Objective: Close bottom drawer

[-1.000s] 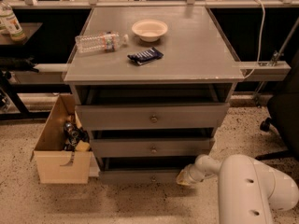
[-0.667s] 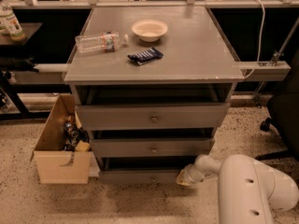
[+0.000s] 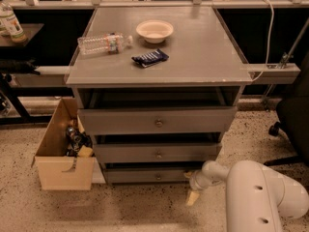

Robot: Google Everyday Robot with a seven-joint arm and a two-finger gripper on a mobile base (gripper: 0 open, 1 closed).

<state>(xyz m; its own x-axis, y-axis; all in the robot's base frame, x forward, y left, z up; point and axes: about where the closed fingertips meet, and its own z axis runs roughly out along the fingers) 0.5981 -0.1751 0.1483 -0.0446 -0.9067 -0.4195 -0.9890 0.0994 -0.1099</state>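
The bottom drawer (image 3: 154, 176) is the lowest of three grey drawers under the grey table; its narrow front with a small round knob (image 3: 158, 177) stands slightly out from the cabinet. My gripper (image 3: 193, 193) hangs from the white arm (image 3: 260, 192) at the drawer's right end, near the floor, its pale fingers pointing down just in front of the drawer's right corner.
The middle drawer (image 3: 157, 153) and top drawer (image 3: 157, 122) also stand out a little. A cardboard box (image 3: 63, 153) with clutter sits left of the drawers. On the table top are a bowl (image 3: 154, 31), a plastic bottle (image 3: 104, 43) and a dark packet (image 3: 150, 58). An office chair (image 3: 294, 120) is at right.
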